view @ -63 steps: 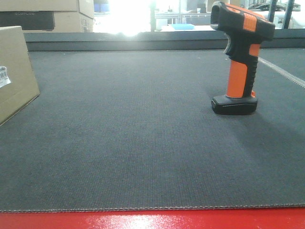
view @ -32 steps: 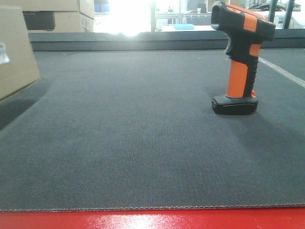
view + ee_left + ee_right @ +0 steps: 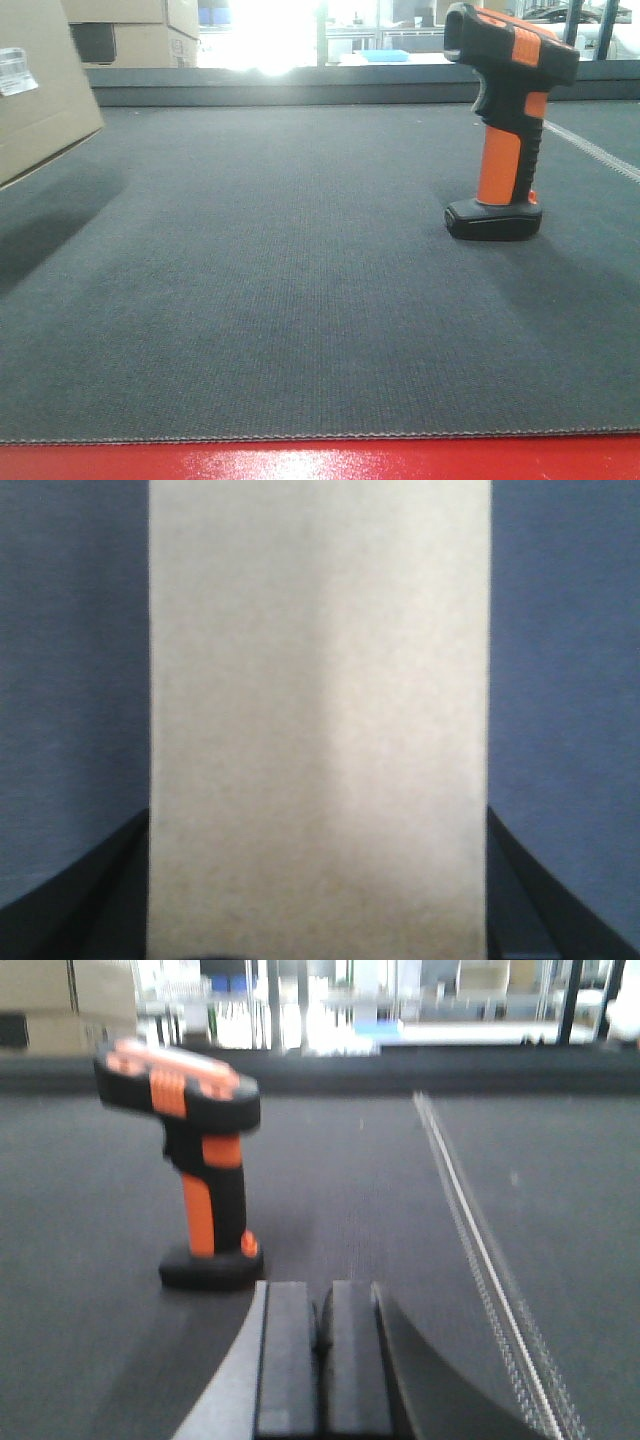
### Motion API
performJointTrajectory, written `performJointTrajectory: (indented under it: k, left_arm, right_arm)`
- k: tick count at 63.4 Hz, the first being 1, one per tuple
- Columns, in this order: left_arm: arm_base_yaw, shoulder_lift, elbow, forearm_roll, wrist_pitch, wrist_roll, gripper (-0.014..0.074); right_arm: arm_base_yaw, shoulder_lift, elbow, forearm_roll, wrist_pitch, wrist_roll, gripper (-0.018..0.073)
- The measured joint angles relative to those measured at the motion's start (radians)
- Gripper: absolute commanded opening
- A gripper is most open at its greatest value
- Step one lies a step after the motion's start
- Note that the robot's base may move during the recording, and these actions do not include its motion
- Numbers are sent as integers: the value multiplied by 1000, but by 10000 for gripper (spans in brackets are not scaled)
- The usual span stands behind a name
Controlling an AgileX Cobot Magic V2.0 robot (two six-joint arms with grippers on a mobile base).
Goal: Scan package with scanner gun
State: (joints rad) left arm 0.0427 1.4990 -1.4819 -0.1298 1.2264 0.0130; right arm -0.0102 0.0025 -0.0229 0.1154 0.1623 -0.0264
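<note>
Package [image 3: 45, 100] is up off the desk [image 3: 300, 300], tilted, well left of the scanner gun [image 3: 498, 165], pinched in left tool [image 3: 318, 890]. Gun stands upright, untouched. Right tool [image 3: 322, 1360], pads pressed together & empty, is near its right side. Grab + scan not yet done.

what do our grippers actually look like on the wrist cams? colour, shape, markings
The left gripper's fingers show only as plain black wedges at the frame's bottom corners. The right gripper has two flat black rectangular pads. No cables or markings visible; both views are blurry.
</note>
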Motion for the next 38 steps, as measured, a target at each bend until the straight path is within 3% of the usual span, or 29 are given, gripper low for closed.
performJointTrajectory:
  k: [15,38]
  left_arm:
    - [0,0,0,-79,2,0,82]
    - [0,0,0,-88,-33,-2,82]
  right_arm:
    - [0,30,-148,-76,101,0,-168]
    - [0,251,-323,-91,172,-4,-168]
